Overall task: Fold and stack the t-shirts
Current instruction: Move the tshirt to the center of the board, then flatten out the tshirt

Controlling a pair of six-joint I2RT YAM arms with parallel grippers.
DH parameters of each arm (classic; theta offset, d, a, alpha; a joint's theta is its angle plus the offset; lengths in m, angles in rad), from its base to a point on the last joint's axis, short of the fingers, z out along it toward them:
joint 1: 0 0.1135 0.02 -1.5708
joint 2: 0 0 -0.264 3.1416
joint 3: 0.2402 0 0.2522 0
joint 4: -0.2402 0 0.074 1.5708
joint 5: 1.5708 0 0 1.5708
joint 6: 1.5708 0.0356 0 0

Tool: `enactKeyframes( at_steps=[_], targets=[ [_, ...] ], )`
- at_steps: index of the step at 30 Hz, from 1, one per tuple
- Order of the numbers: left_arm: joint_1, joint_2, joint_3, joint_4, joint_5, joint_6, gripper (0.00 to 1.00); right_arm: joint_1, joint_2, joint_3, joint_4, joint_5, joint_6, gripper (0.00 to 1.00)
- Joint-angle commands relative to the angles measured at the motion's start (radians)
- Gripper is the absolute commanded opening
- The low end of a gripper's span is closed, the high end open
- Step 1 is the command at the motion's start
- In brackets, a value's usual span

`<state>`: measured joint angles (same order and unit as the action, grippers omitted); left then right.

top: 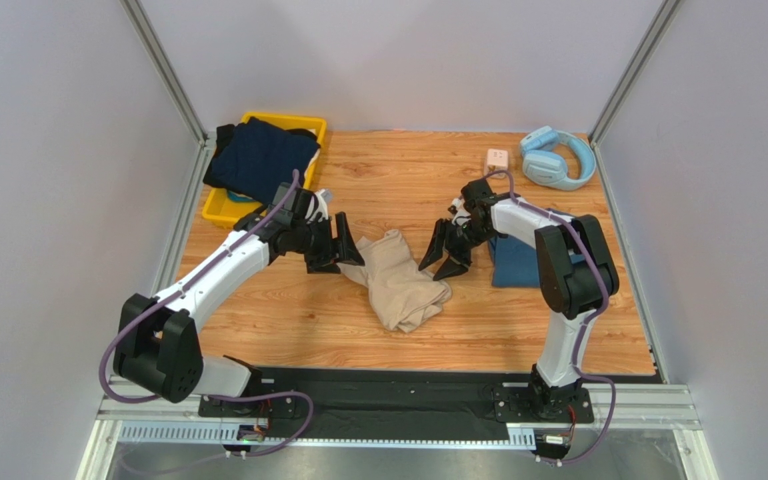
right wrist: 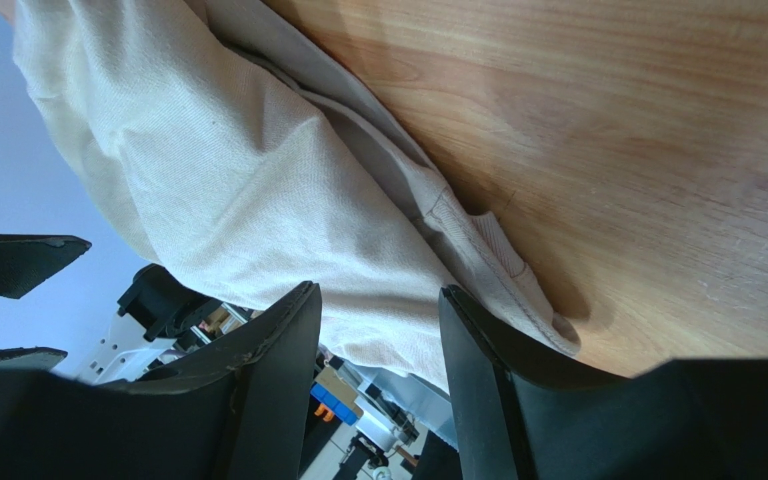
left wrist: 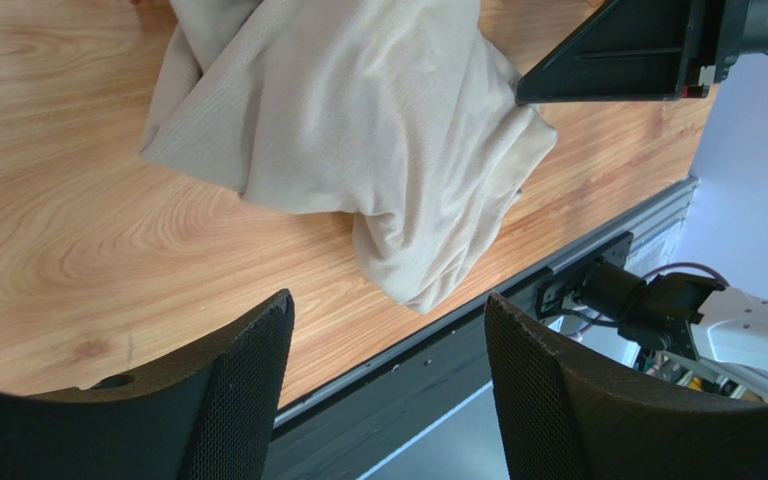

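- Beige cotton t-shirt (top: 399,285), soft, light and floppy, lies bunched between my left gripper (top: 339,262) and right gripper (top: 442,262).
- Both grippers stand spread apart, empty.
- I'd pinch its hemmed edge just ahead of the right gripper.

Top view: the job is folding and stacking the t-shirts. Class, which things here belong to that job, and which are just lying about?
Belong to the job:
beige tee, crumpled mid-table
blue tee, by the right arm
navy tee, draped over the yellow bin

Just lying about:
headphones, far right corner
small pale box, beside them
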<state>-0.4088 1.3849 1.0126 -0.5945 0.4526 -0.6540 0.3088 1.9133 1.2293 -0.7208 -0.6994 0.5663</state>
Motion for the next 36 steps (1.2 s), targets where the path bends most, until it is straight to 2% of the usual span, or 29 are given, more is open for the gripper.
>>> enactKeyframes(
  at_steps=[1,15,18,19,20,21,28,36],
  targets=[
    [0.013,-0.066,-0.037,-0.019,-0.017,0.019,0.75,0.000,0.016,0.044,0.006,0.006,-0.042,0.53],
    [0.015,-0.092,-0.100,0.004,-0.017,0.007,0.74,0.030,0.087,0.079,-0.046,-0.026,-0.092,0.51],
    [0.015,-0.089,-0.088,-0.008,-0.018,0.016,0.74,0.049,0.085,0.073,-0.034,-0.035,-0.088,0.40],
    [0.015,-0.090,-0.085,-0.020,-0.023,0.017,0.74,0.055,0.085,0.073,-0.029,-0.044,-0.085,0.21],
    [0.015,-0.095,-0.082,-0.024,-0.028,0.019,0.74,0.062,0.090,0.075,-0.026,-0.051,-0.080,0.07],
    [0.015,-0.107,-0.083,-0.028,-0.041,0.020,0.74,0.065,0.092,0.078,-0.028,-0.060,-0.075,0.00],
    [0.024,-0.184,-0.147,-0.021,-0.092,-0.007,0.74,0.064,0.035,0.137,-0.087,-0.028,-0.086,0.00],
    [0.122,-0.260,-0.152,-0.054,-0.130,0.028,0.74,-0.089,-0.094,0.335,-0.206,-0.029,-0.080,0.00]
  ],
)
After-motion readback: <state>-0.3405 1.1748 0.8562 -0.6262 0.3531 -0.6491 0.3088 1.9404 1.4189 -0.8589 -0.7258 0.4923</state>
